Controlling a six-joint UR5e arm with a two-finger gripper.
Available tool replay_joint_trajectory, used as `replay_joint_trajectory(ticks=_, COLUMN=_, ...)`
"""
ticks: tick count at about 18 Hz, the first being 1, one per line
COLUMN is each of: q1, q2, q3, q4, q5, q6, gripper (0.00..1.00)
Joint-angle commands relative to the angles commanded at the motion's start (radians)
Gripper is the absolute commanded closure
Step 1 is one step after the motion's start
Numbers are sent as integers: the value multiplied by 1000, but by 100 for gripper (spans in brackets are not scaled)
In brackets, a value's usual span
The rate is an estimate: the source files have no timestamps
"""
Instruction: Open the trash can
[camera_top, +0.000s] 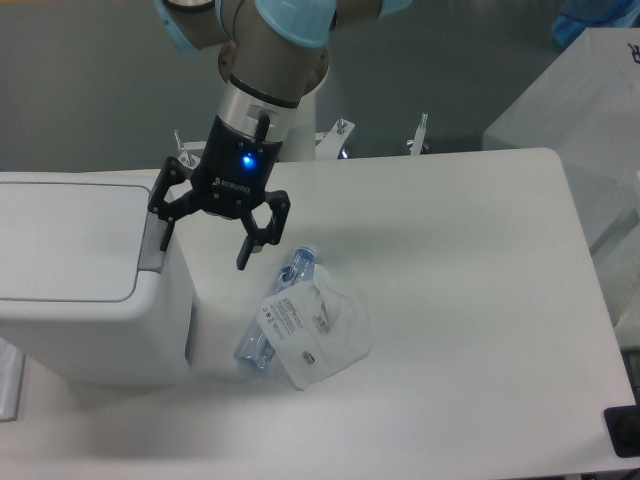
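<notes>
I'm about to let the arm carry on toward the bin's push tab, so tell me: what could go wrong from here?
1. The open end effector hangs at the trash can edge; one finger might miss the grey push tab and catch the lid rim.
2. Its other finger points toward the clear bottle and white packet but is well above them.

Viewpoint: one fixed camera, raised above the bench (470, 300).
Facing: steeply down, toward the bench's far edge.
Nearness: close; bench fills the frame.
</notes>
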Motion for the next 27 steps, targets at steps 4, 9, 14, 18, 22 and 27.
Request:
replay_joint_trajectory(ticks=4, q1=-8, q2=0, q3=-6, q4=-2, q5=0, q6=0, gripper=0)
replay_joint_trajectory(ticks=9, q1=-8, q2=-3, q3=-11, q4=3, q5=2, q6=2, gripper=0)
replay_joint_trajectory(ticks=14, q1=-8, q2=-3, q3=-9, q4=2, q5=9, q6=0, gripper=0)
replay_joint_trajectory(ticks=18, q1=-6, q2=3, q3=1, q4=6, q5=8, q6=0, gripper=0)
replay_joint_trajectory(ticks=22, q1=4, q2=2, q3=57, q4=6, q5=9, q6=14, gripper=0)
replay_joint_trajectory(ticks=27, q1=110, q2=-5, q3=110, q4=6, q5=9, q6=76, gripper=0)
